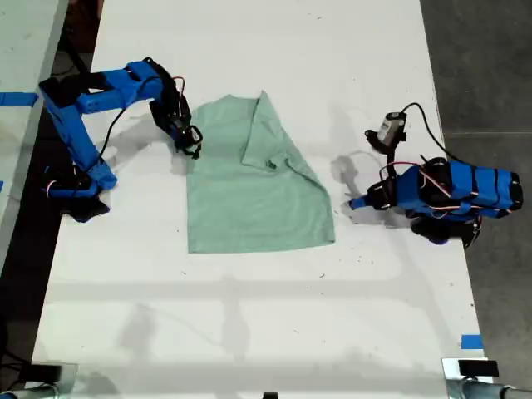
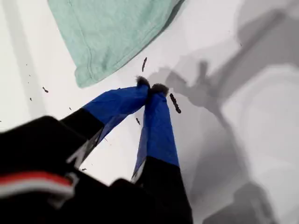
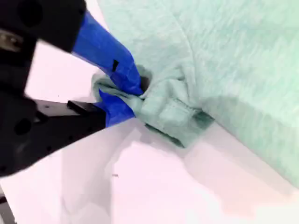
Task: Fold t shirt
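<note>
A broad white table (image 1: 249, 332) fills the scene, and on it lies the pale mint-green cotton t shirt (image 1: 249, 191), already folded partway into a rough rectangle with one flap laid diagonally across. You have my second gripper (image 3: 128, 93) clenched on a bunched edge of that cloth, the fabric pinched between its blue-taped fingers (image 3: 107, 56). My first gripper (image 2: 150, 88) sits apart from the shirt, fingertips pressed together on nothing, the hem lying just beyond them. A fold looks to be in hand; next you would likely lift that edge and carry it across, keeping the cloth taut.
</note>
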